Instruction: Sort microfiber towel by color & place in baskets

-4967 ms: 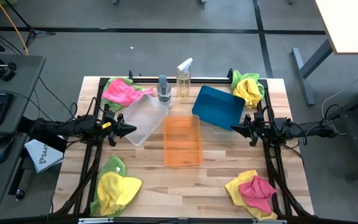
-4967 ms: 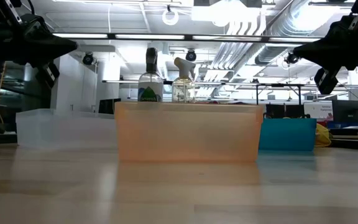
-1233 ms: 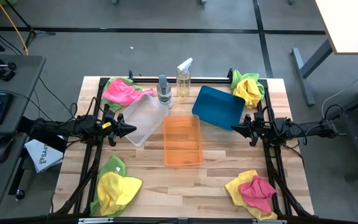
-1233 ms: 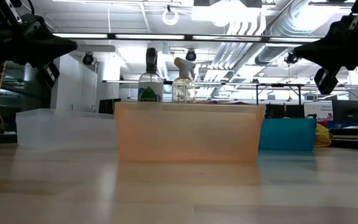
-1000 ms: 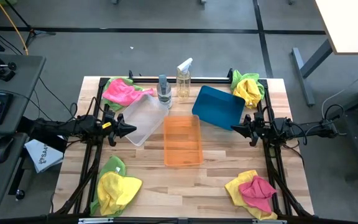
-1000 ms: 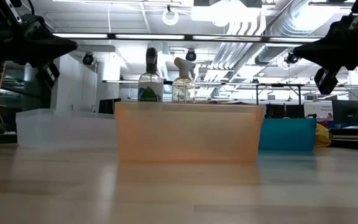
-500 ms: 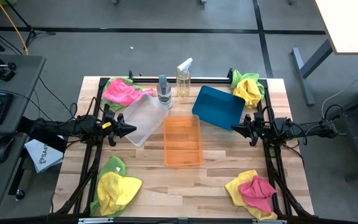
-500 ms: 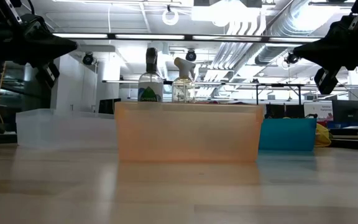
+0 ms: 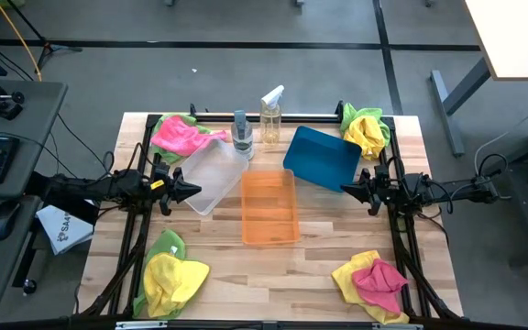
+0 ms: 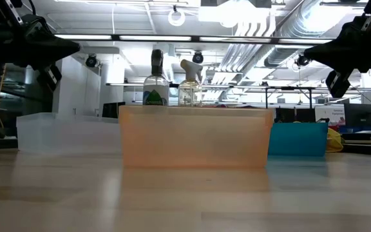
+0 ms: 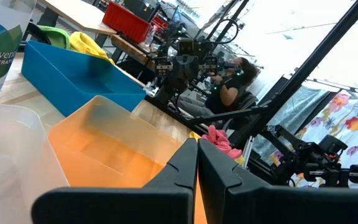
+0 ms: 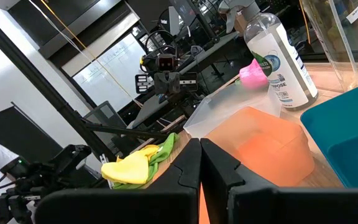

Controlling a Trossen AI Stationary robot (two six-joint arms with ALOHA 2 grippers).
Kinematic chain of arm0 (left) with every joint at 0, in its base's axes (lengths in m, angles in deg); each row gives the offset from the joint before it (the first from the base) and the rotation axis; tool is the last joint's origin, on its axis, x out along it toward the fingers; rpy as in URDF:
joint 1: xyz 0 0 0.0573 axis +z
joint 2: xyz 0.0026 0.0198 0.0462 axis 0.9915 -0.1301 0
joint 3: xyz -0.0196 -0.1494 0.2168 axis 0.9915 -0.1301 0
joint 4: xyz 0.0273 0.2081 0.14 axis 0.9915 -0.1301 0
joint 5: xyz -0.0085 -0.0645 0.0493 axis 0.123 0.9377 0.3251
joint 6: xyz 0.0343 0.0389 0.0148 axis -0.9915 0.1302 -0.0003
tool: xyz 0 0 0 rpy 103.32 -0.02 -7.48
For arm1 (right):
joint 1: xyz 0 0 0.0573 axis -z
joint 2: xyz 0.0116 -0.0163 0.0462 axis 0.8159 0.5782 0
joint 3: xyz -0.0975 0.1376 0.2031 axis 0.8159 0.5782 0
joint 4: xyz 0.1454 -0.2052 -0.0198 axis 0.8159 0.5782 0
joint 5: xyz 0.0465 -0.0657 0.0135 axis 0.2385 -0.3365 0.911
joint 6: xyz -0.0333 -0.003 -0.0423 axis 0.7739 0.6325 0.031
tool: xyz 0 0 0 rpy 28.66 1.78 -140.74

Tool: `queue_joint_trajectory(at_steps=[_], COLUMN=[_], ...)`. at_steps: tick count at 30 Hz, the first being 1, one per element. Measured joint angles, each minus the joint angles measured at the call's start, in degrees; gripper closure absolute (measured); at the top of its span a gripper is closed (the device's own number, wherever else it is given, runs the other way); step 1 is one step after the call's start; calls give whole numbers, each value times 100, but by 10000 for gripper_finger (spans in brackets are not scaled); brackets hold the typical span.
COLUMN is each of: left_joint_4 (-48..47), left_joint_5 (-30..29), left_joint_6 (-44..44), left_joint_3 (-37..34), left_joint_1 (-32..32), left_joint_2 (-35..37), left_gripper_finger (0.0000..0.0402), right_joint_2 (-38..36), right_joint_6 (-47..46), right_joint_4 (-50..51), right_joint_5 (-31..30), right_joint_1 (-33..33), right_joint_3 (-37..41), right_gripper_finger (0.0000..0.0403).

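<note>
Four heaps of microfiber towels lie at the table's corners: pink on green at far left (image 9: pixel 180 134), yellow on green at far right (image 9: pixel 366 130), yellow on green at near left (image 9: pixel 170 276), pink on yellow at near right (image 9: pixel 374 282). The clear basket (image 9: pixel 211 170), the orange basket (image 9: pixel 269 206) and the blue basket (image 9: pixel 323 158) sit mid-table. My left gripper (image 9: pixel 197 191) hovers shut above the clear basket's left side. My right gripper (image 9: pixel 345 189) hovers shut beside the blue basket's near right corner. Both hold nothing.
Two spray bottles (image 9: pixel 243 133) (image 9: pixel 270 115) stand behind the baskets at the far edge. A black frame rail (image 9: pixel 264 116) runs along the far edge. Bare wood lies between the near heaps in front of the orange basket. A person (image 11: pixel 229 84) sits beyond the table.
</note>
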Motion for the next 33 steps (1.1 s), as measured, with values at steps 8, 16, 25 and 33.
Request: queue_joint_trajectory(at_steps=[8,16,25,33], left_joint_4=[1,0,1,-1], left_joint_5=[-1,-1,0,0], left_joint_6=[-2,0,7,7], left_joint_3=[0,0,0,0], left_joint_1=[1,-1,0,-1], left_joint_2=[0,0,0,0], left_gripper_finger=[401,401,401,401], right_joint_2=[-2,-2,0,-5], right_joint_6=[1,0,1,-882], right_joint_4=[1,0,-2,-2562], right_joint_5=[0,0,-12,-3405], right_joint_1=[1,0,0,222], right_joint_3=[0,0,0,-67], right_gripper_finger=[402,402,402,402])
